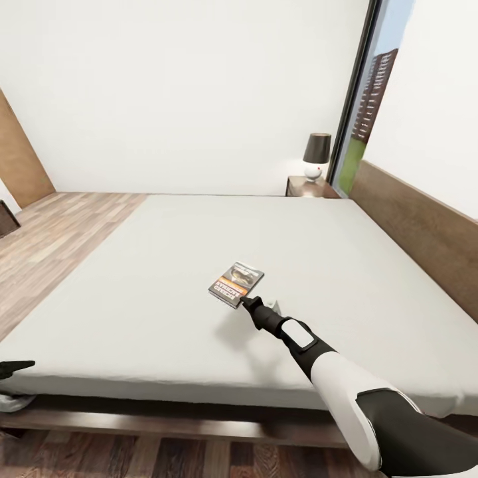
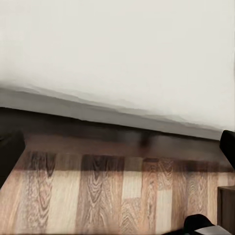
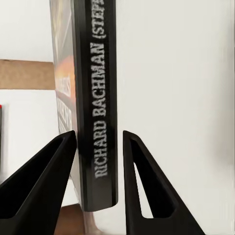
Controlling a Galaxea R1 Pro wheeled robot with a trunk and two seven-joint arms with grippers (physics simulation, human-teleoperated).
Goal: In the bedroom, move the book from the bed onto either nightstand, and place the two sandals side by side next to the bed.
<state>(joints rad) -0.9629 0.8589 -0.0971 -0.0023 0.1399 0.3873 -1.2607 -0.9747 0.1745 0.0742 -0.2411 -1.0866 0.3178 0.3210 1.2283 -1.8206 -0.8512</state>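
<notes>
The book, dark-covered with an orange band, is held up above the middle of the bed's light-grey mattress. My right gripper holds its near edge. In the right wrist view the two black fingers grip either side of the book's spine, which bears white lettering. A nightstand stands at the bed's far right corner. My left gripper hangs low at the bed's near left corner, and its fingers are spread wide with nothing between them. The sandals are out of view.
A lamp with a dark shade stands on the nightstand beside a tall black-framed window. The brown headboard runs along the bed's right side. Wood-plank floor lies left of the bed, and the dark bed frame runs along its near edge.
</notes>
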